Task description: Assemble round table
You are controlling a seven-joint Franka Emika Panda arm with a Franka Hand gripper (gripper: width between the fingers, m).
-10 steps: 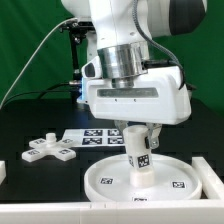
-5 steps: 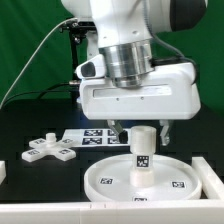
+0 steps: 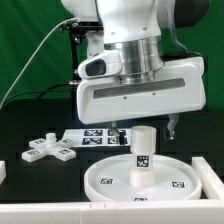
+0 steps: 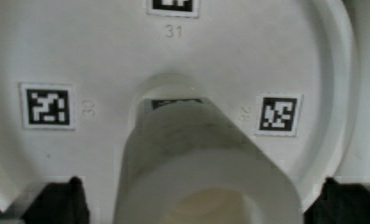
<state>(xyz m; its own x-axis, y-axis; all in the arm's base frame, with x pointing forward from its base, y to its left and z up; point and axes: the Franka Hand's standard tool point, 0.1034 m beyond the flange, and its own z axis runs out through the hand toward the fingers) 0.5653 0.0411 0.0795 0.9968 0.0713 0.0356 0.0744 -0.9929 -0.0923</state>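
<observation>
The large round disc (image 3: 103, 181) lies flat on the black table at the front. The short thick cylinder (image 3: 143, 155) stands upright on its central hub, a tag on its side. My gripper (image 3: 145, 129) is open just above the cylinder's top, one finger on each side and neither touching it. In the wrist view the cylinder (image 4: 203, 150) sits between my two dark fingertips (image 4: 61, 203), with the disc (image 4: 93, 50) and its tags beneath. The small cross-shaped piece (image 3: 46, 150) lies on the table at the exterior view's left.
The marker board (image 3: 92, 138) lies flat behind the disc. White bars run along the front edge (image 3: 40, 209), at the exterior view's right (image 3: 214, 176) and at its left edge (image 3: 2, 171). A green backdrop and cables stand behind the arm.
My gripper let go of the cylinder, opened wide and rose. The cylinder stays upright on the disc's hub.
</observation>
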